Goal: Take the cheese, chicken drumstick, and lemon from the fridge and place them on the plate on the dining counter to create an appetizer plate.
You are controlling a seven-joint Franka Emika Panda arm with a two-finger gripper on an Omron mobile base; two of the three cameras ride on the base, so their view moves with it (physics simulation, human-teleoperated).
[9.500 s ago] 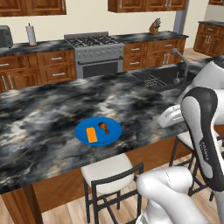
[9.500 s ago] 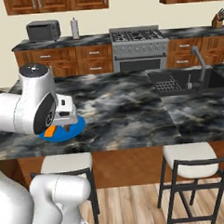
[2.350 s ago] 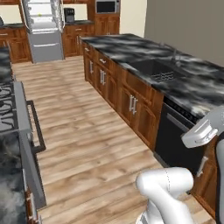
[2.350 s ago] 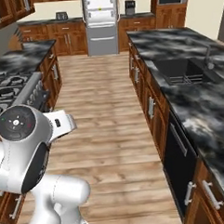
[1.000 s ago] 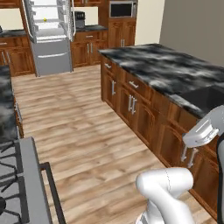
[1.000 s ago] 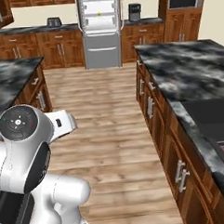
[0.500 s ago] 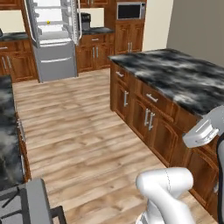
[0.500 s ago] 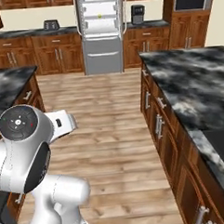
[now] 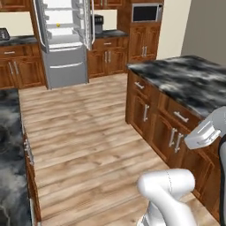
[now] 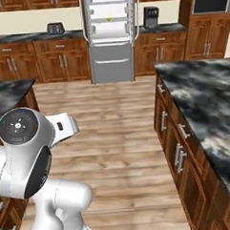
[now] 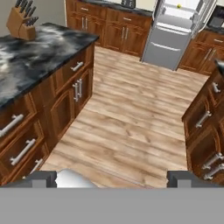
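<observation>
Far across the wooden floor, we see the tall grey fridge with white interior (image 9: 64, 39) standing with its doors swung open, its top cut off by the frame edge. On a lower glass shelf sits the small bright yellow lemon (image 10: 108, 19) — barely a dot at this range, its shape hard to judge. We cannot make out other food on the shelves. At the bottom of the hand view, the two-finger gripper (image 11: 111, 178) shows only its dark tips — set wide apart, with nothing between them. Beside the arm, the black-and-grey marbled counter (image 10: 207, 107) runs out of frame.
</observation>
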